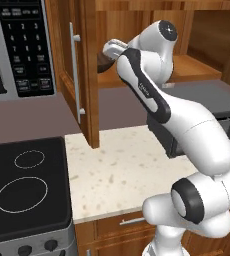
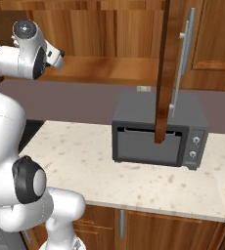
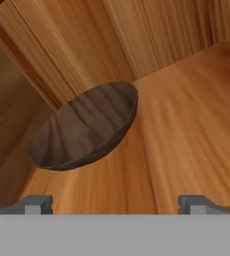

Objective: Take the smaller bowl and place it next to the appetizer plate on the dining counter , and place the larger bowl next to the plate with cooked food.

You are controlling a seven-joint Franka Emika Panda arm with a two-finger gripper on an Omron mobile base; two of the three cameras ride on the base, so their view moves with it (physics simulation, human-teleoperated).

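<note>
One small dark smaller bowl (image 3: 84, 127) sits on wood cabinet shelf (image 3: 187, 125), near back corner by side wall. Gripper (image 3: 114, 204) just in front, jaws wide open, nothing held, not touching bowl. Toaster oven (image 2: 158, 132) down on counter (image 2: 85, 166), near back edge.

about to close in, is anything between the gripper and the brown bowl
Nothing visible. In the hand view the gripper is open, and bare cabinet shelf lies between its fingertips and the brown bowl ahead.
</note>
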